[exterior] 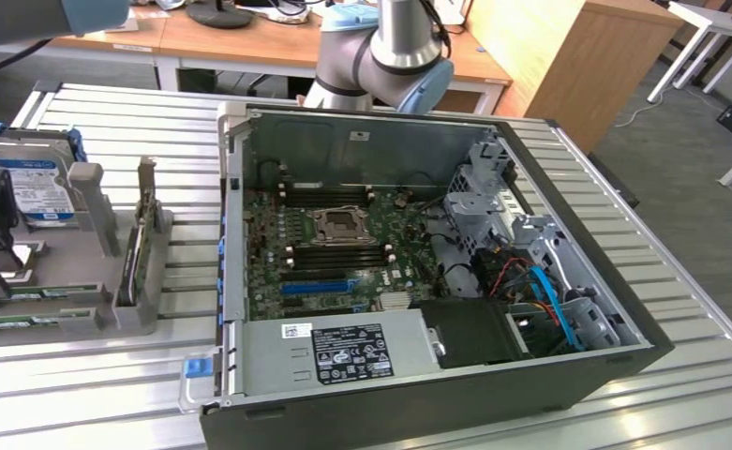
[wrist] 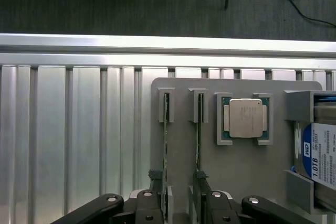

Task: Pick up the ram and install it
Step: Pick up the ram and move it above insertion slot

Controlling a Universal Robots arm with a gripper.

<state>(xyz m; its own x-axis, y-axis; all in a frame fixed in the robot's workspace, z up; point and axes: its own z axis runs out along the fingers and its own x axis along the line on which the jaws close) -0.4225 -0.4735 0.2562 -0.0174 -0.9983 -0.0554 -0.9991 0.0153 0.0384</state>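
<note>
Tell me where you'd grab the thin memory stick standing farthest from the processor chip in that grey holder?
Pinch the ram across its two flat faces, mid-length, coming straight down from above. It stands on edge in the grey holder, one end slotted into a bracket, so probably just the thin upper edge is free. The open gripper hangs above it.

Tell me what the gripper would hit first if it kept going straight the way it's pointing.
Most likely the ram, standing on edge in the grey holder: it runs into the gap of the open gripper. One finger sits close to the second stick, and depth is unclear.
</note>
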